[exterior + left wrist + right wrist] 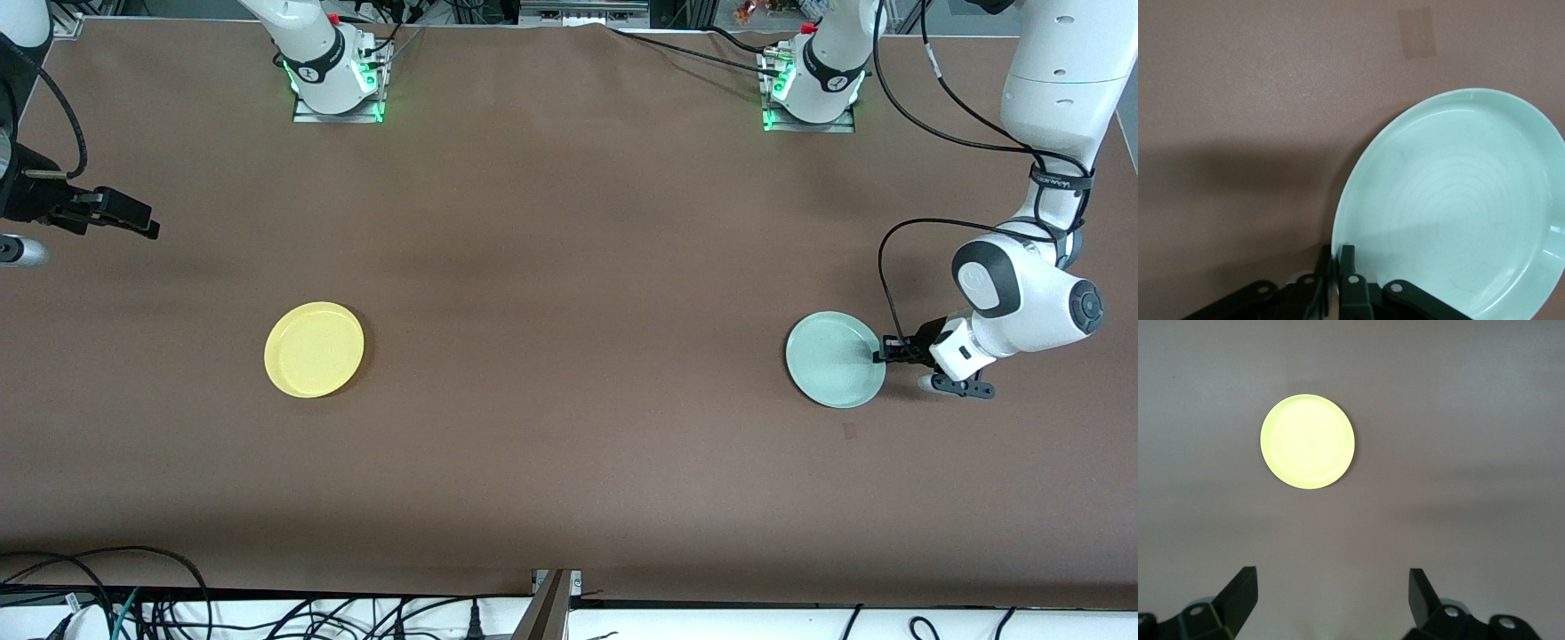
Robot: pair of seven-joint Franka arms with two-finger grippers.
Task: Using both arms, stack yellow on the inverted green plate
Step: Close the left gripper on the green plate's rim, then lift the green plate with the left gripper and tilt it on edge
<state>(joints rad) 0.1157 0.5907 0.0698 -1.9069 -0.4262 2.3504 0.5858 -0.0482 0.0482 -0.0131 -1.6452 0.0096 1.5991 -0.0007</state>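
Left claw [882, 357] pinched shut on green plate [834, 359] rim for flipping; right claw [133, 222] waits spread and empty above the bench [569, 267], yellow [314, 348] untouched.

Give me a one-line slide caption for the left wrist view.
Left tool shut on the rim of the green plate, which sits rim-up on the brown table.

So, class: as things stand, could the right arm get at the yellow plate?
Probably yes. The right end effector hangs open above the table's right-arm end, and the yellow plate lies alone on bare table, nothing covering it.
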